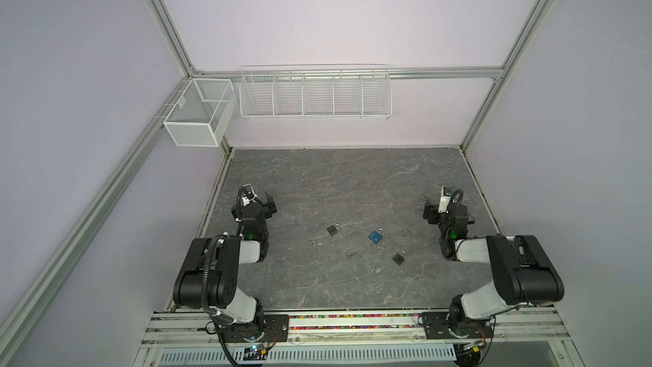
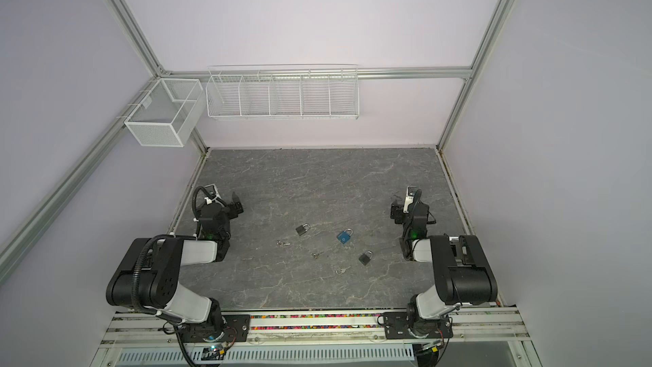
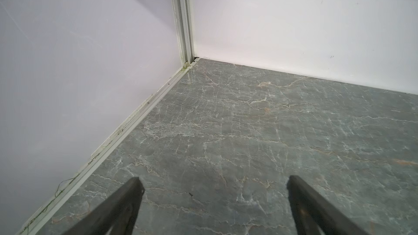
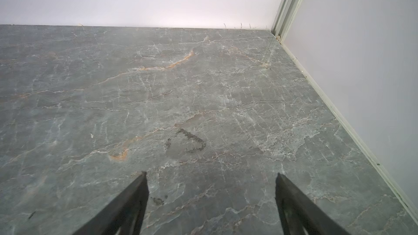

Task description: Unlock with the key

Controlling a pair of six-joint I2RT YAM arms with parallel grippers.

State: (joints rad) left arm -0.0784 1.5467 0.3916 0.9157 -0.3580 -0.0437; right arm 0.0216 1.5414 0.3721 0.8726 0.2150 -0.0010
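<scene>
Three padlocks lie mid-table in both top views: a grey padlock (image 1: 333, 229) (image 2: 302, 229), a blue padlock (image 1: 376, 236) (image 2: 344, 236) and a dark padlock (image 1: 399, 258) (image 2: 366, 258). Small silver keys lie near them: one key (image 1: 315, 242) to the left, a second key (image 1: 350, 255) in the middle, a third key (image 1: 377, 270) nearest the front. My left gripper (image 1: 270, 204) (image 3: 213, 183) hovers open and empty at the table's left side. Far to the right, my right gripper (image 1: 428, 211) (image 4: 211, 176) is open and empty too. Neither wrist view shows a lock or key.
The grey marble table (image 1: 352, 185) is walled on the left, back and right. A white mesh basket (image 1: 197, 114) and a white wire rack (image 1: 315, 93) hang on the walls above the back edge. Both arm bases stand at the front rail (image 1: 352, 323).
</scene>
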